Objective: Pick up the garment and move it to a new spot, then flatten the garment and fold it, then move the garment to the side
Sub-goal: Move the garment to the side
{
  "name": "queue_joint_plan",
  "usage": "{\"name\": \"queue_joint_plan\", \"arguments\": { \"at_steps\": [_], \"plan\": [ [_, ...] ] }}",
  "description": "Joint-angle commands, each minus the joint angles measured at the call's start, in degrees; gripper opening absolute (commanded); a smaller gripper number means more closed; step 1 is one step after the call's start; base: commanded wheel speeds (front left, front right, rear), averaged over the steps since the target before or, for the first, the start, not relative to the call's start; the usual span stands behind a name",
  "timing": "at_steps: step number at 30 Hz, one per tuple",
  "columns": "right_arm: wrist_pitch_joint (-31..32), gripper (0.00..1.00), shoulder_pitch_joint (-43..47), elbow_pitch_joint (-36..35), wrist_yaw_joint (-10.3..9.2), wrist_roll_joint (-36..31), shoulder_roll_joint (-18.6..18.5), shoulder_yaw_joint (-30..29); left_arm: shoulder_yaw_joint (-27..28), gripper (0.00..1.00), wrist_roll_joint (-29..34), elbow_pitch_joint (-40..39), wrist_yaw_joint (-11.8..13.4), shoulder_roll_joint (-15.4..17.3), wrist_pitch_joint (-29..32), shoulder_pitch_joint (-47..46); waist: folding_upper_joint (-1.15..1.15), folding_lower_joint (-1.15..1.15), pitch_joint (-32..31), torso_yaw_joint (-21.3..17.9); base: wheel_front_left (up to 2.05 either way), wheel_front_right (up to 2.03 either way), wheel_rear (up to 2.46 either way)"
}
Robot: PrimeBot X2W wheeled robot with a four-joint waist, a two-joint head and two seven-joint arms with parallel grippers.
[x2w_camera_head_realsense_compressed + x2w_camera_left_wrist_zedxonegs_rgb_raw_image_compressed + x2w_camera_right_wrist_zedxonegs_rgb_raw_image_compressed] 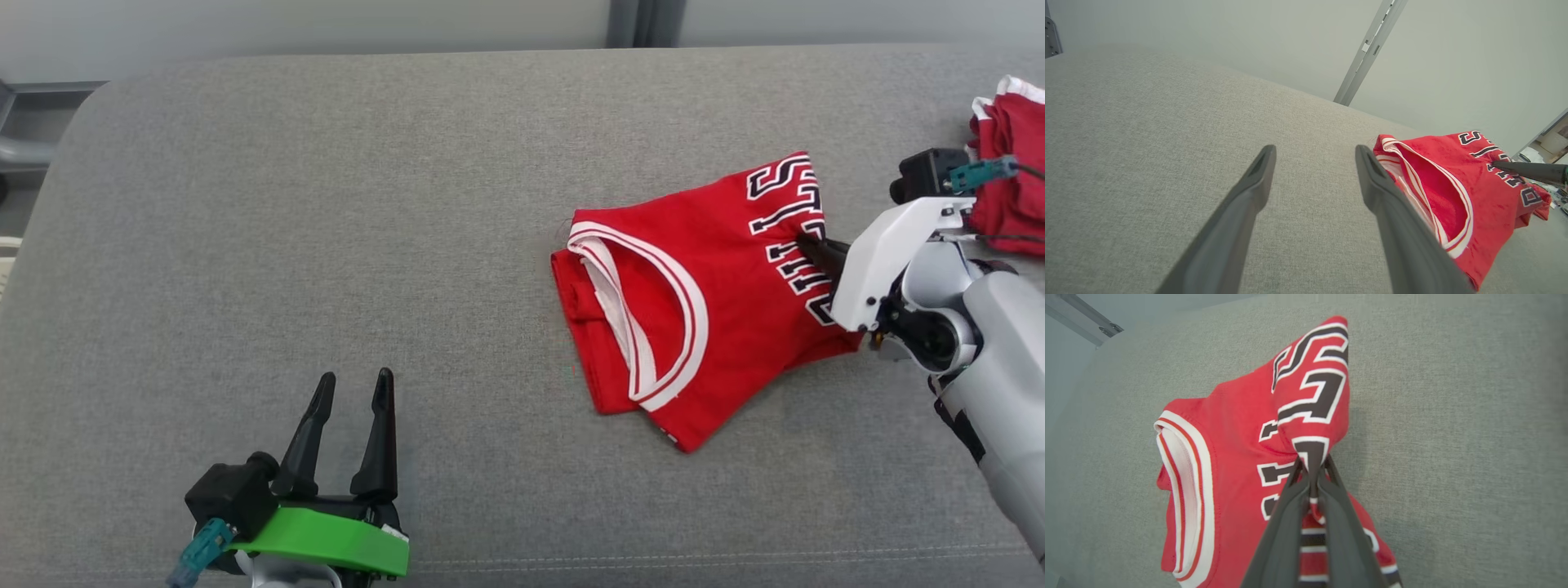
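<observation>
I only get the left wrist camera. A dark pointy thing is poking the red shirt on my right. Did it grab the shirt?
Observer: Yes. The right wrist view shows the right gripper shut on a raised fold of the red jersey, at its lettering.
Operator: Is my own finger touching it? It looks like it.
Observer: No. In the head view the left gripper is apart from it, with bare grey cushion between.
Operator: Any more clothes?
Observer: Yes, another red garment with white trim lies at the cushion's far right edge.
</observation>
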Motion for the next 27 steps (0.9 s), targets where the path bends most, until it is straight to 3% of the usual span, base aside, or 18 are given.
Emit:
{"name": "queue_joint_plan", "arguments": {
  "at_steps": [1,13,27],
  "plan": [
    [0.3,0.0,-0.64,-0.68,-0.06,-0.6,-0.79,-0.36,0.11,1.0,-0.31,-0.34,0.06,0.12,-0.22,0.34,0.0,0.0,-0.51,-1.68,0.0,0.0,0.0],
    [5.39,0.0,-2.36,-6.3,-0.06,-6.99,-3.0,-5.97,-0.84,1.0,0.08,-0.51,-0.16,0.07,-0.37,-1.1,0.0,0.0,-0.48,-9.27,0.0,0.0,0.0],
    [8.68,0.0,-1.42,-11.77,-0.06,-11.81,0.57,-10.82,-0.36,1.0,0.66,-0.48,-0.27,0.45,-0.54,-3.43,0.0,0.0,2.09,-16.45,0.0,0.0,0.0]
  ]
}}
